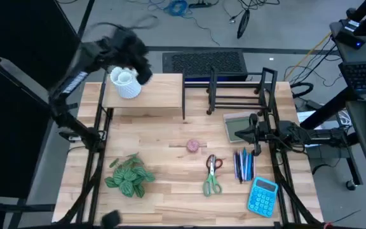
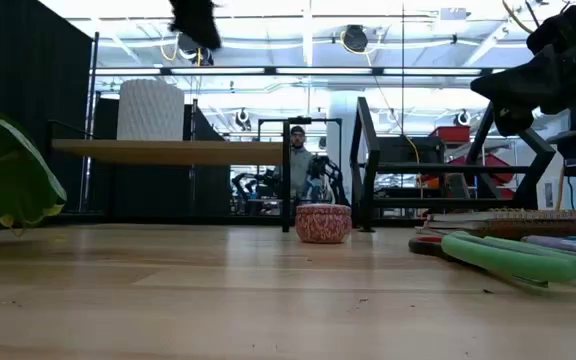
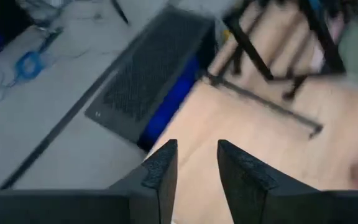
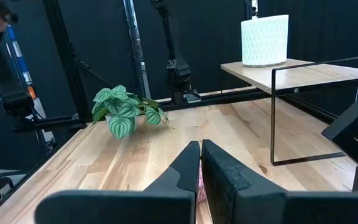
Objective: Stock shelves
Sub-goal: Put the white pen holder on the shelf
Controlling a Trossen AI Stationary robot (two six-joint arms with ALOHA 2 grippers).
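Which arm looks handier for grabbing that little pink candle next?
Probably the right. Its gripper sits low over the table, facing the pink candle, while the left gripper is up above the wooden shelf.

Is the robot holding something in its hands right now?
No, neither. The left hand is open with nothing between its fingers, up above the wooden shelf. The right hand is shut on nothing, by the wire rack.

Plant [image 1: 129, 176], scissors [image 1: 212, 176], calculator [image 1: 262, 196], pens [image 1: 243, 165] (pink candle [image 1: 194, 145] mid-table).
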